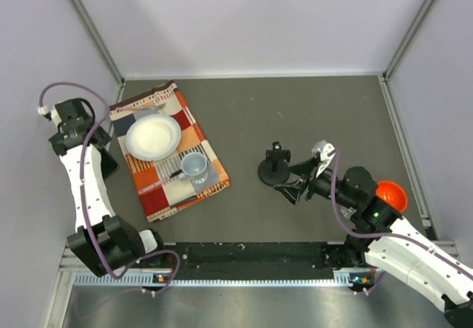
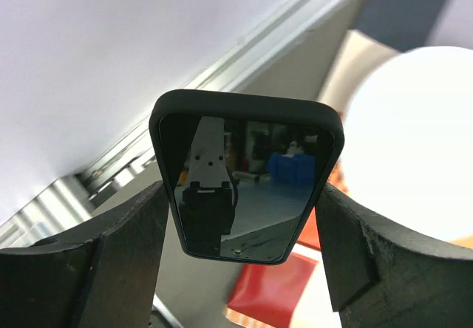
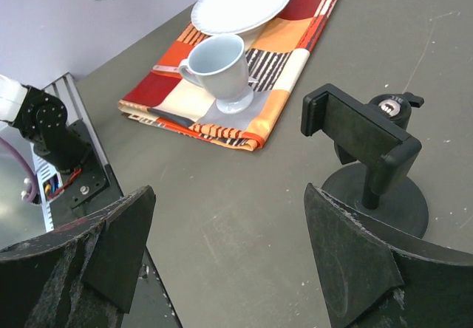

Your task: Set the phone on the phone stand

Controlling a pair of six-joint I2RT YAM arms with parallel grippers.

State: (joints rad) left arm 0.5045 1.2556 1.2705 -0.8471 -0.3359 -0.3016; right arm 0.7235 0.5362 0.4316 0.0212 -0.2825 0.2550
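Location of phone: lifted off the desk, at its far-left edge; pinched in the jaws of the left gripper; pads pressed on both long edges, hence a grip across the width; long axis roughly in line with the fingers, exact tilt hard to judge; glass face turned to the wrist camera.

Location of phone stand: stands upright on the right half of the desk; disc base flat, clamp bracket on top of the short post; bracket empty, cradle face turned, by the look of it, toward the robot's side.

State of right gripper: jaws spread wide, nothing between them; hangs well up just beside the stand, with the base nearer the right-hand finger; no visible contact.

Governing relation: phone and stand well apart, with cloth, plate and cup lying between; stand to the right of the loaded jaws. Nearer arm to the stand: right; loaded arm: left.

Judged next step: carry the phone rightward, clear of cup and plate; turn the wrist until the long axis suits the right jaws; pass it to the right gripper; release only once that has closed on it.

Judged risk: tipping or sliding of the stand under a sideways push; brace the base with the left jaws if needed.
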